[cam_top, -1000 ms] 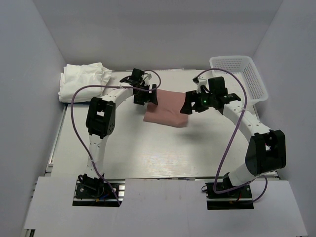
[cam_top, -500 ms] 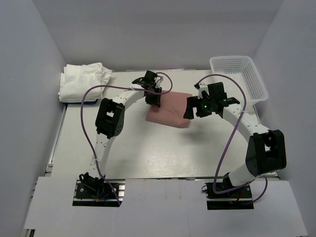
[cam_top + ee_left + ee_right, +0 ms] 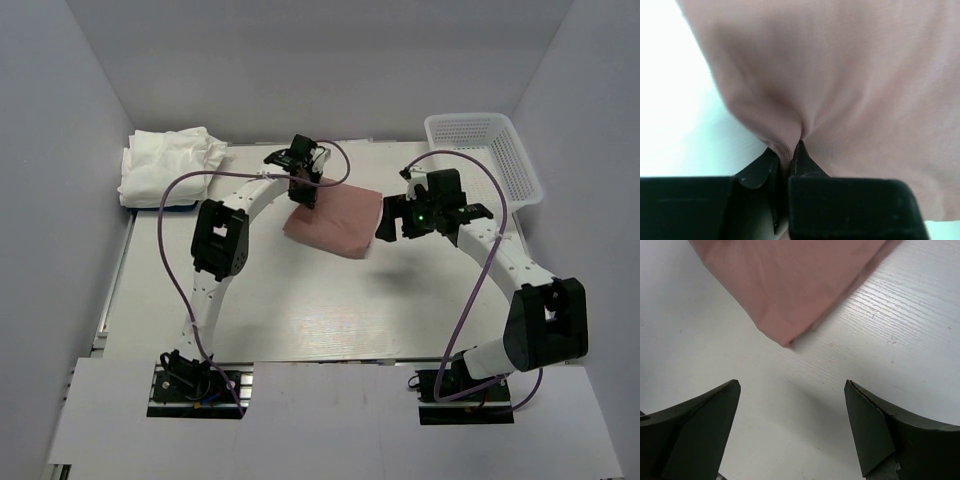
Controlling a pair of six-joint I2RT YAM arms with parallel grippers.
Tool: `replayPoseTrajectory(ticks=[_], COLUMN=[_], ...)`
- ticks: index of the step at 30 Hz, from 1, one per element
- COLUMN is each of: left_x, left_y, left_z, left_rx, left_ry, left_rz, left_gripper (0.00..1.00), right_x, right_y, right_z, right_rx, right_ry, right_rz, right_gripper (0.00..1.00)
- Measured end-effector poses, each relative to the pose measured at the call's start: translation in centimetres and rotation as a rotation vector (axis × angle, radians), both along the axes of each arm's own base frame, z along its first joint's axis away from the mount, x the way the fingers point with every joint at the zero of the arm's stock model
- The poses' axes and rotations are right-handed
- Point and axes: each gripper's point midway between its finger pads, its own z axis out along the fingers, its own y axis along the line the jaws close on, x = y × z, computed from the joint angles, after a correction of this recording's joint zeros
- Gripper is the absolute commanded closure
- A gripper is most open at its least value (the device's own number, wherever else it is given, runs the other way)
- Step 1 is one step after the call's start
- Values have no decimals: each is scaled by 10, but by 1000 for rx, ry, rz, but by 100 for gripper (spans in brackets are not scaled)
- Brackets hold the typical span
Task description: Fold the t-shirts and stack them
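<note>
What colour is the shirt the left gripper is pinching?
Dusty pink t-shirt; clearest in left wrist view.

- Pale wood-grain table [image 3: 300, 310].
- Folded dusty-pink cotton t-shirt [image 3: 335, 222], far middle.
- Rumpled pile of white cotton t-shirts [image 3: 170, 165], far left corner.
- White plastic mesh basket [image 3: 468, 118], far right corner.

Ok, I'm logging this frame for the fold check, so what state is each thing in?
pink t-shirt: folded, one edge pinched
left gripper: shut on that edge
right gripper: open, holding nothing, near the shirt's corner
white t-shirts: piled, far left corner
basket: upright, far right
</note>
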Motion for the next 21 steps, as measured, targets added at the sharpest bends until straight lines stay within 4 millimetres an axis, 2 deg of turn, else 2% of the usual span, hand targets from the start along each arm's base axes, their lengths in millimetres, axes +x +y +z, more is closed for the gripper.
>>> replayPoseTrajectory(ticks=[2, 4, 7, 8, 9, 12, 14, 17, 21], left_x=[5, 9, 14, 14, 14, 14, 17, 25, 33], left_y=[15, 30, 52, 63, 68, 98, 119, 156, 199], left_z=[17, 42, 96, 122, 132, 182, 205, 223, 225], left_rx=[54, 102, 147, 164, 171, 215, 241, 290, 351], left_ry=[-58, -124, -245, -303, -323, -435, -489, -533, -522], left_rz=[-16, -22, -32, -36, -35, -21, 2, 53, 112], left_gripper=[100, 100, 100, 100, 100, 100, 100, 100, 100], right_x=[0, 1, 2, 2, 1, 1, 1, 1, 0], right_y=[-1, -1, -1, 0, -1, 0, 0, 0, 1], right_z=[4, 7, 7, 7, 6, 5, 5, 5, 6], right_rx=[2, 6, 9, 10, 10, 13, 15, 16, 20], right_ry=[-15, -27, -33, -32, -31, -26, -25, -24, -22], right_rz=[-3, -4, -6, -6, -7, -10, -12, -12, -9], right_gripper=[10, 10, 10, 10, 10, 10, 10, 10, 10])
